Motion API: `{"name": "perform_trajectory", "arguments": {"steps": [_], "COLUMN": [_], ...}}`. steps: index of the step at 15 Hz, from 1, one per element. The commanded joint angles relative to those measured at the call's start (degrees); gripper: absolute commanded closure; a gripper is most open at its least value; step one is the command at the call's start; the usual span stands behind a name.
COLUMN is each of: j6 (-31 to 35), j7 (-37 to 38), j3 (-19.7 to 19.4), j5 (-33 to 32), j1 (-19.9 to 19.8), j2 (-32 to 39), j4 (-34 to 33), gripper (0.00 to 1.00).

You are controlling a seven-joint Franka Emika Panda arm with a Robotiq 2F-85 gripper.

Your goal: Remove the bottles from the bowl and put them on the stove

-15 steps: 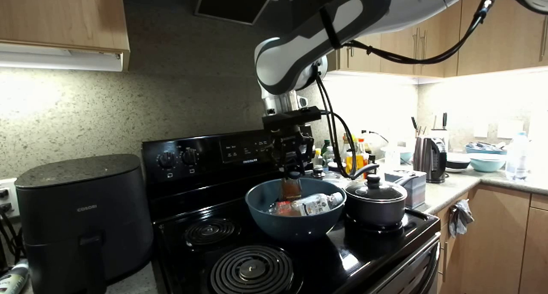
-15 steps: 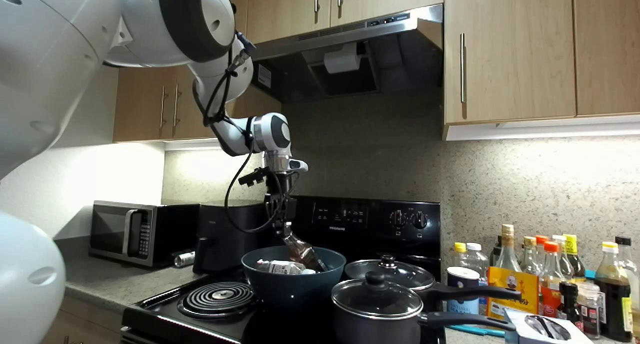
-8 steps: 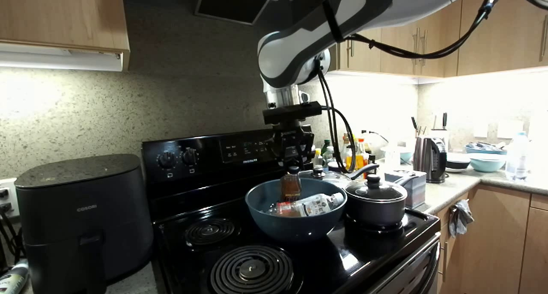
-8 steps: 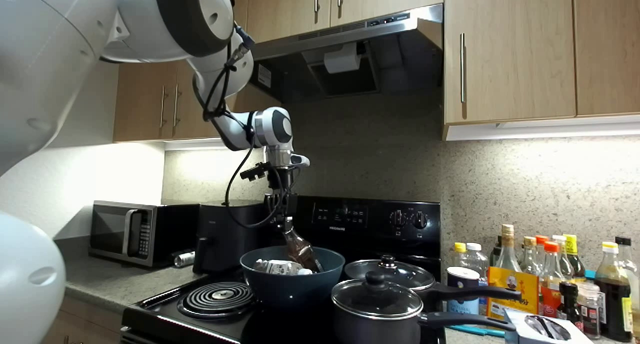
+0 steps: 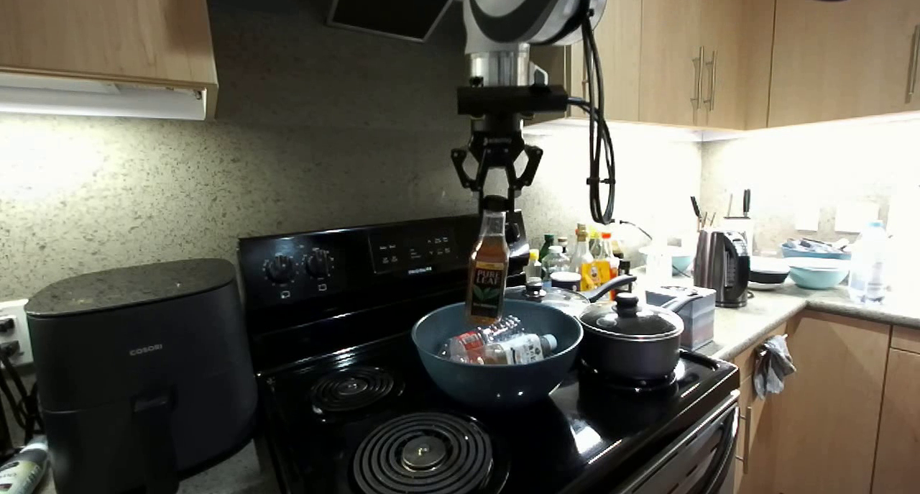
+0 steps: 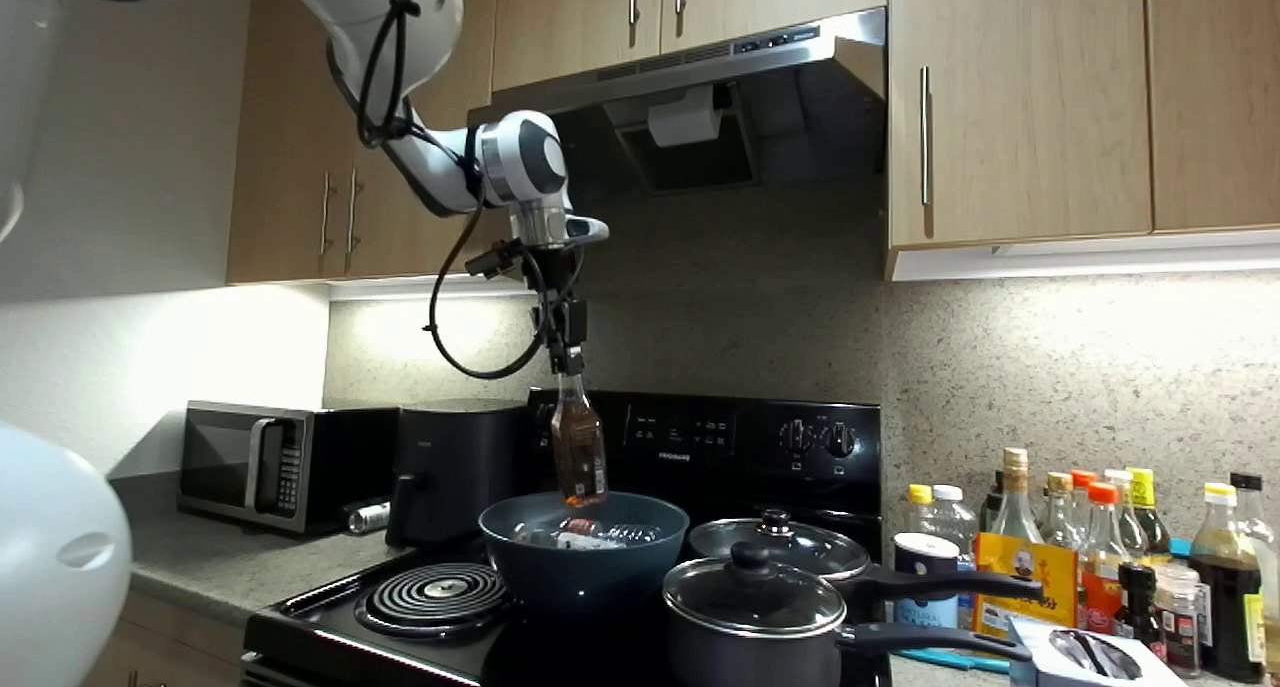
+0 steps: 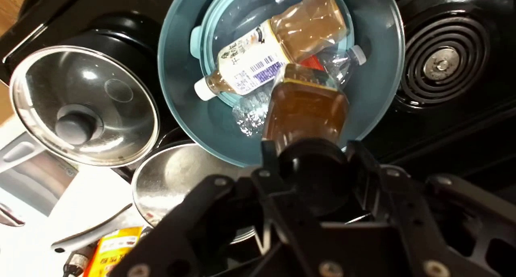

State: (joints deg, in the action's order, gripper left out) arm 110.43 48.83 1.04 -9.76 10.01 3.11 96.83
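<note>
Above one blue bowl (image 5: 496,387), one gripper (image 5: 497,200) pinching one amber bottle (image 5: 489,272); inside, apparently two more bottles (image 7: 252,61).

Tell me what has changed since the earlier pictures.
The gripper has moved up, lifting the brown tea bottle by its top; the bottle now hangs nearer upright over the bowl. The white-labelled bottle left in there has shifted. The grip looks unchanged; the bowl remains on the stove, and the air fryer stayed put.

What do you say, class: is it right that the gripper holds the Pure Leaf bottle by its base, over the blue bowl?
No, wrong end: an exterior view shows the gripper holding the Pure Leaf bottle by its black cap, over the blue bowl.
</note>
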Motion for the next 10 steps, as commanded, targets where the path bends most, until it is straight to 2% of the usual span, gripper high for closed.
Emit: {"name": "perform_trajectory", "arguments": {"steps": [1, 6, 10], "j6": [2.0, -0.9, -5.7], "j7": [2.9, 2.6, 2.8], "j3": [1.6, 3.0, 3.1], "j5": [-1.4, -0.3, 3.0], "j1": [-1.5, -2.8, -3.9], "j2": [-7.6, -12.3, -16.5], "j4": [5.9, 9.9, 16.0], "gripper": [0.80, 0.80, 0.80]}}
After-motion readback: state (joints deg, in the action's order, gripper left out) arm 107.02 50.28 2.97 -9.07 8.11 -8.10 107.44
